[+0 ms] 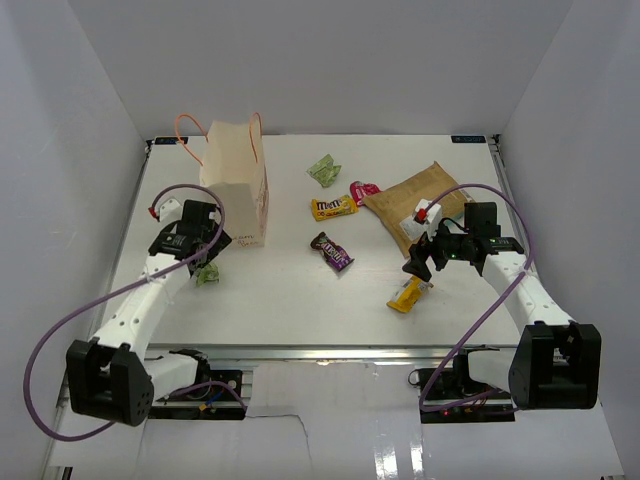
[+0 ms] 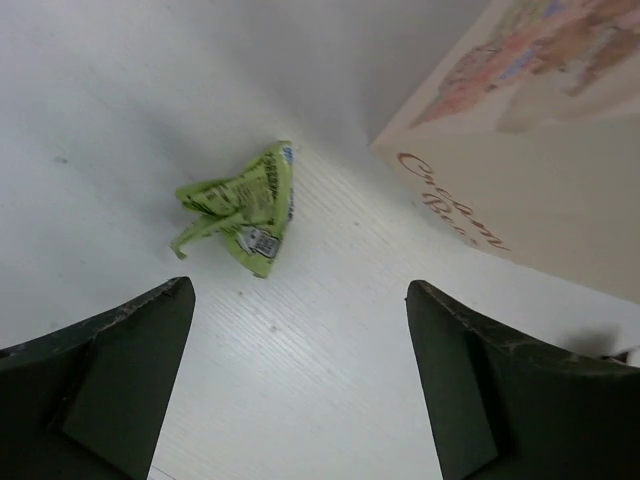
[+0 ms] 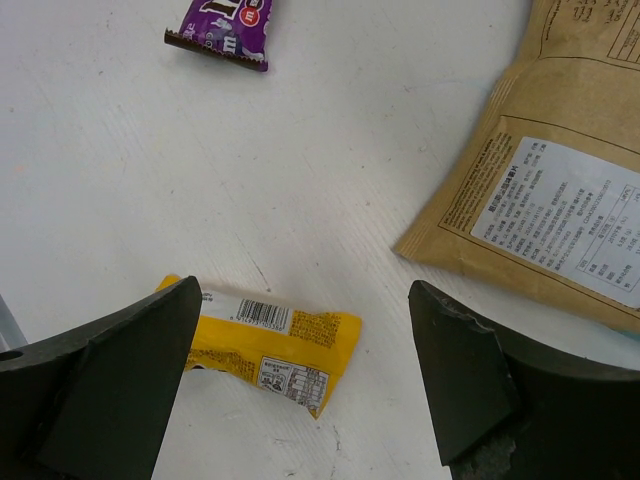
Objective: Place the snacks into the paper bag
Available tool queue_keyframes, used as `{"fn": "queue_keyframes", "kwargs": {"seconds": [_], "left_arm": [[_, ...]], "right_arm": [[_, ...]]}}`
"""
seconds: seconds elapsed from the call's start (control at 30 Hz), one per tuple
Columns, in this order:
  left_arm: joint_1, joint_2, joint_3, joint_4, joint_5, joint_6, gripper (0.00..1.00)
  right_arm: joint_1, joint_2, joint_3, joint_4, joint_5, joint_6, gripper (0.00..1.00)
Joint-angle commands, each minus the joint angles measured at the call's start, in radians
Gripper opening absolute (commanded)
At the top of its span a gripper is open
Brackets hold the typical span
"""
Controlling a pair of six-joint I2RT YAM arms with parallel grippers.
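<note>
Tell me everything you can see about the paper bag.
The paper bag is cream-beige and looks like stiff paper, with thin orange cord handles. It stands upright on the table, far left. A faded print and cursive script mark one side near its base. A green packet lies close by, apart.

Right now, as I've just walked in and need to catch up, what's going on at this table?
Two robot arms are to pack snacks into a paper bag. The left tool hangs open over a crumpled green packet beside the bag; the right tool hangs open over a yellow packet near the tan pouch. Neither holds anything, and the other packets lie on the table.
</note>
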State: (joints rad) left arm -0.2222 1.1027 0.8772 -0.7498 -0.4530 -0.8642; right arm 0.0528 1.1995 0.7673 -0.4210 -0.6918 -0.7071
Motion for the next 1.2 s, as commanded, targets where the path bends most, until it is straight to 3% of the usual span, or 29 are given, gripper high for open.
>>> {"fn": "queue_keyframes", "kwargs": {"seconds": [0.0,0.27,0.3,0.43,0.57,0.63,0.73,0.77,0.87,1.07,1.17], "left_arm": [[0.055,0.123,0.032,-0.112,-0.041,0.073,0.98],[0.210,0.200,-0.060,0.088,0.146,0.214,0.94],[0.214,0.226,-0.063,0.111,0.158,0.220,0.84],[0.218,0.292,-0.060,0.135,0.181,0.226,0.62],[0.219,0.293,-0.073,0.152,0.185,0.225,0.49],[0.218,0.267,-0.078,0.156,0.182,0.228,0.43],[0.218,0.231,-0.084,0.156,0.186,0.237,0.26],[0.218,0.195,-0.086,0.153,0.189,0.237,0.15],[0.219,0.081,-0.073,0.129,0.209,0.232,0.01],[0.218,-0.228,0.064,0.116,0.244,0.243,0.00],[0.218,-0.273,0.184,0.161,0.302,0.284,0.00]], "right_arm": [[-0.001,-0.001,-0.008,0.001,-0.015,-0.009,0.90],[-0.001,-0.012,-0.020,-0.001,0.006,-0.014,0.90],[-0.001,-0.011,-0.020,0.001,0.006,-0.014,0.90],[-0.001,-0.008,-0.013,0.005,0.003,-0.015,0.90],[-0.001,-0.008,-0.003,0.001,-0.005,-0.014,0.90],[-0.001,-0.008,-0.003,-0.001,-0.006,-0.014,0.90],[-0.001,-0.006,-0.003,-0.002,-0.011,-0.014,0.90],[-0.001,-0.006,-0.002,-0.001,-0.012,-0.012,0.90],[-0.001,-0.005,0.004,-0.004,-0.015,-0.009,0.90],[-0.001,0.002,0.027,-0.018,-0.032,-0.015,0.90],[-0.002,0.011,0.035,-0.021,-0.048,-0.025,0.90]]}}
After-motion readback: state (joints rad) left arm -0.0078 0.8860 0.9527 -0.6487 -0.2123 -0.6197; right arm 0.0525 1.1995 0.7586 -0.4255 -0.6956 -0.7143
